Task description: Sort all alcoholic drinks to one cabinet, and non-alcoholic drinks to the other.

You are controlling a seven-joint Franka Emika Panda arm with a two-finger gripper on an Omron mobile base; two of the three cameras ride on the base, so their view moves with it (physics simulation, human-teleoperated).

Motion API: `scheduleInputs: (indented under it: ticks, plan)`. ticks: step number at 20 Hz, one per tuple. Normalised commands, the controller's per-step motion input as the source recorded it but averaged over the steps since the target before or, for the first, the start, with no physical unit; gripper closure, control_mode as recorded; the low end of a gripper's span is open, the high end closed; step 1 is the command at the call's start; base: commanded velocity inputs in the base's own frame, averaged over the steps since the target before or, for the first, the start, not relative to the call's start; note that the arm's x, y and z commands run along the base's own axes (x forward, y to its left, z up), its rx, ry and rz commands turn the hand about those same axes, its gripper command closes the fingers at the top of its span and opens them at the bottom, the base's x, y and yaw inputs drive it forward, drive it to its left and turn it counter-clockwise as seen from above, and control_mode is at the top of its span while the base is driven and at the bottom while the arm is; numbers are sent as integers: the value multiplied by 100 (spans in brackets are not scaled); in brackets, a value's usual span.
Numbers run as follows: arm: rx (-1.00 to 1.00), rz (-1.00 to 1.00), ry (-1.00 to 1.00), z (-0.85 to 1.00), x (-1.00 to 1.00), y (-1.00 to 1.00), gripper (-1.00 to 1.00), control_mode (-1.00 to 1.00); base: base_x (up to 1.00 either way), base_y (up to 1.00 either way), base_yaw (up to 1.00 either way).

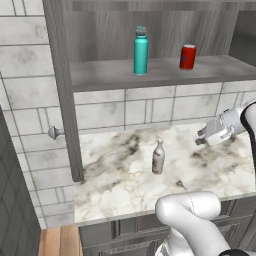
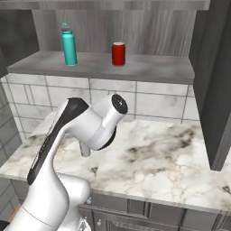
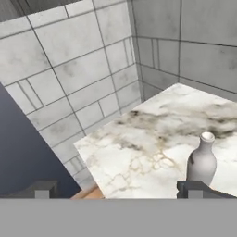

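The slim pale bottle (image 1: 158,157) stands upright on the marble counter (image 1: 120,175). My gripper (image 1: 200,138) hovers to its right, a little above the counter and apart from the bottle. In the hand view the gripper (image 3: 118,190) is open, with nothing between its fingertips (image 3: 194,189); the pale bottle (image 3: 202,162) rises just behind the right one. On the shelf (image 1: 160,75) of the open cabinet stand the teal bottle (image 1: 141,51) and the red soda can (image 1: 188,57), seen also as teal bottle (image 2: 69,45) and can (image 2: 118,54). The squat dark bottle is out of view.
An open cabinet door (image 1: 65,100) with a round knob (image 1: 55,132) hangs over the counter's left end. Another open door (image 2: 216,90) stands at the right. A tiled wall (image 1: 150,110) backs the counter. My arm (image 2: 85,126) covers most of the pale bottle in the right base view.
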Motion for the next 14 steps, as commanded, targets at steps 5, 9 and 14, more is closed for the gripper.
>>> scheduleInputs:
  ticks: [5, 9, 14]
  plan:
    - [5, 7, -3, -24, 30, 0, -100, -100, 0, 0, 0]
    - [4, 12, 0, -25, 33, -3, -100, -100, 0, 0, 0]
    - [6, 16, 0, -25, 39, -6, -100, -100, 0, 0, 0]
